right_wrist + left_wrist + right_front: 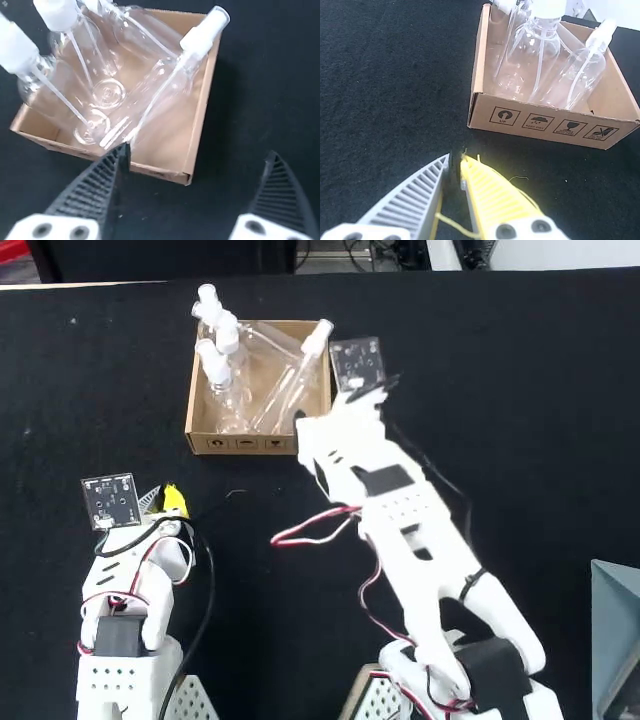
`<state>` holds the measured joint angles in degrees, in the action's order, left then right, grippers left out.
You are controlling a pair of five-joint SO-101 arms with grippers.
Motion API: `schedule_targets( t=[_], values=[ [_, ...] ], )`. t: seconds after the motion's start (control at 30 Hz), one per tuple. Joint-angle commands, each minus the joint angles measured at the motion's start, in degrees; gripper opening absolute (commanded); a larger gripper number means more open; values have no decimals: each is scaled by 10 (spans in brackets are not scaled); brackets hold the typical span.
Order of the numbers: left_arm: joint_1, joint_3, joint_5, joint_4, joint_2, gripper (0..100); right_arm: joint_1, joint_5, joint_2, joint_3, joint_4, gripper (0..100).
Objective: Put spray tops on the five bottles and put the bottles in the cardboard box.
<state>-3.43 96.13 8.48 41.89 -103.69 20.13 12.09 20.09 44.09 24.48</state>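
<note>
I hold my right gripper spread wide, empty, at the corrugated cardboard box of clear, white-capped bottles; left gripper pressed together, empty.

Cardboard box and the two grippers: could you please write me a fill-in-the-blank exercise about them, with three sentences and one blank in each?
1. The clear bottles are ____ the cardboard box.
2. The left gripper holds nothing, and its fingers are ____.
3. The right gripper hangs near a corner of the box, and its fingers are ____.

Missing words: inside; shut; open.
</note>
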Motion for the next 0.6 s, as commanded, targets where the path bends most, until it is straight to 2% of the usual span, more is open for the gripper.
schedule_targets(
  t=[0.0, 0.2, 0.4, 0.57],
  values=[
    [-6, 13, -4, 3, -6, 30, 24, 33, 33, -87, 83, 350],
    [-6, 13, -4, 3, -6, 30, 25, 63, 32, -138, 154, 342],
    [-6, 13, -4, 3, -6, 30, 45, 68, 32, -144, 153, 202],
    [-6, 13, -4, 3, -6, 30, 45, 68, 32, -144, 156, 209]
  ],
)
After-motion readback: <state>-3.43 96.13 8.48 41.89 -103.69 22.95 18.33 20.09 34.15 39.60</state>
